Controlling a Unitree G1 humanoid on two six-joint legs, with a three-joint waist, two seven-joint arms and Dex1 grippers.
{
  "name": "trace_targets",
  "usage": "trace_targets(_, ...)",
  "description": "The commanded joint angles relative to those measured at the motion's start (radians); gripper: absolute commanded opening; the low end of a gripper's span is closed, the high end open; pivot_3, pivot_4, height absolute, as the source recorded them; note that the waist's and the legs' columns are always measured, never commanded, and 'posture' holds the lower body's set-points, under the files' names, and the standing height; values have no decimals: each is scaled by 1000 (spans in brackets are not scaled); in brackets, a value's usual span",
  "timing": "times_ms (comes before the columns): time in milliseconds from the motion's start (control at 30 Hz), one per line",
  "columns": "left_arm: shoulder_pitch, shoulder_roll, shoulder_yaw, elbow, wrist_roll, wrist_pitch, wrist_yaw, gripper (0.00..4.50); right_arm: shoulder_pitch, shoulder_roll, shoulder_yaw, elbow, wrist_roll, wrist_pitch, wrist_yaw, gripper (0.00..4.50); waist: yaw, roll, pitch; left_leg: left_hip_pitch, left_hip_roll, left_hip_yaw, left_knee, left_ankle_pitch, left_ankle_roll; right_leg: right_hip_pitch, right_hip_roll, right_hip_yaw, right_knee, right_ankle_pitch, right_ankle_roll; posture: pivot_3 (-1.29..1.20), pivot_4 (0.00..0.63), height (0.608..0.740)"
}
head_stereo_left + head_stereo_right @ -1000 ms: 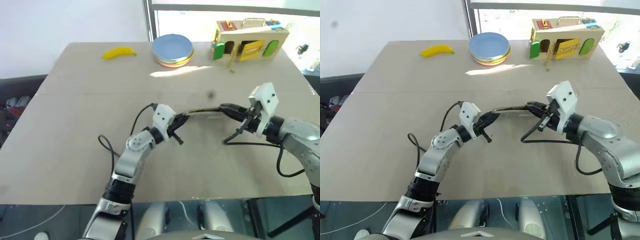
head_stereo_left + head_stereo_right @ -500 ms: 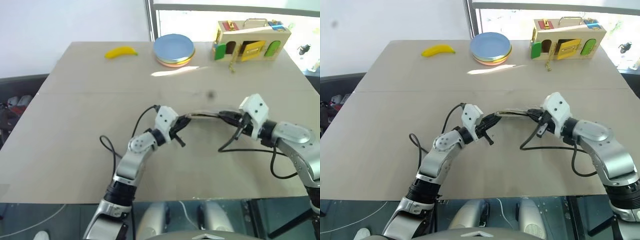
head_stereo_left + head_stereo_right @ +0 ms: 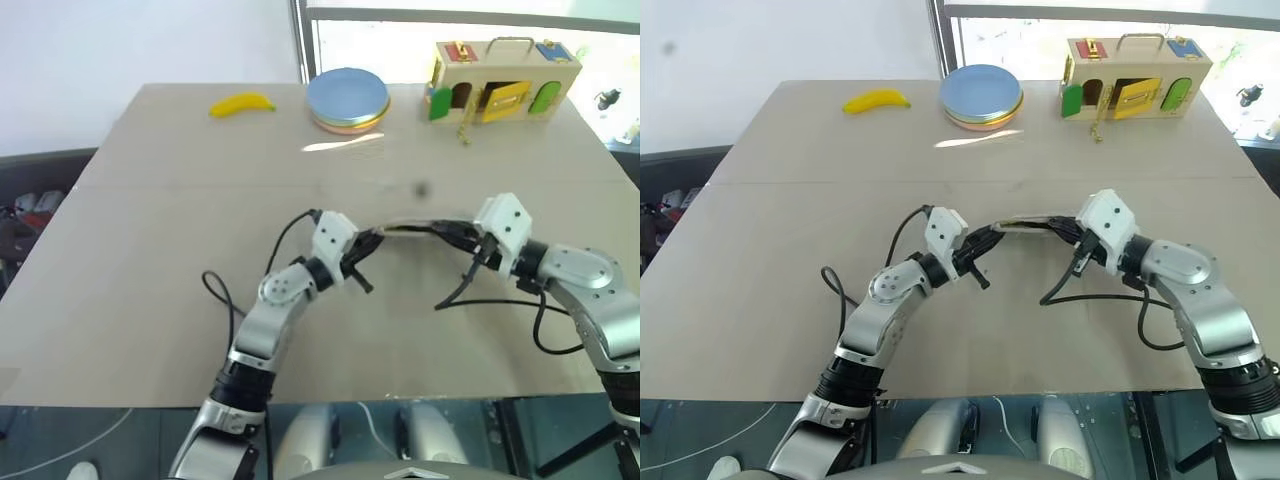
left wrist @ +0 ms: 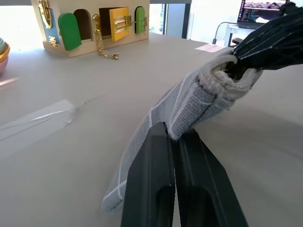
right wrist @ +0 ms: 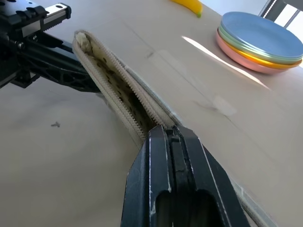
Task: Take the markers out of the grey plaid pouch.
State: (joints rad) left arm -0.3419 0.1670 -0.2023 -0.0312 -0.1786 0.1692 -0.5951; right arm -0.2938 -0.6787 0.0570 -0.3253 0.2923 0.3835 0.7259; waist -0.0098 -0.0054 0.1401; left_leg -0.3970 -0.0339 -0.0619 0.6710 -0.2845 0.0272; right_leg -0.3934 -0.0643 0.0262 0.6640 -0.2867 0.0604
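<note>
Open counter (image 3: 150, 250) lies to both sides and in front of the arms. Between the two grippers the grey plaid pouch (image 3: 410, 228) spans the gap, blocking passage there. Banana (image 3: 240, 104), stacked plates (image 3: 346, 99) and wooden latch box (image 3: 503, 80) line the far edge.

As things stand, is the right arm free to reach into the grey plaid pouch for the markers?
Probably yes. The right gripper has its fingers in the open mouth of the grey plaid pouch, the left gripper alone holding it. The zipper looks partly open, and the right arm is free to reach inside.
</note>
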Motion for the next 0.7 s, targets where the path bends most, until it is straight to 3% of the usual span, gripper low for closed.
trace_targets(33,-22,-11,-1,-39,-4,-12,3,0,-14,-10,12,16,-40,-11,9,105,0,0,0,0,0,0,0,0,0,0,0,0,0,0,0,0,150,740)
trace_targets(200,-28,-25,-3,-40,-9,-2,15,0,-40,-5,22,32,-58,7,19,105,0,0,0,0,0,0,0,0,0,0,0,0,0,0,0,0,150,740)
trace_targets(433,-29,-35,-6,-38,-10,-1,16,0,-49,-54,99,94,-169,-108,87,105,0,0,0,0,0,0,0,0,0,0,0,0,0,0,0,0,150,740)
trace_targets(700,-29,-43,-4,-37,-7,-1,19,0,-53,-112,109,214,-297,-58,62,105,1,0,0,0,0,0,1,0,0,0,0,0,0,0,0,0,150,740)
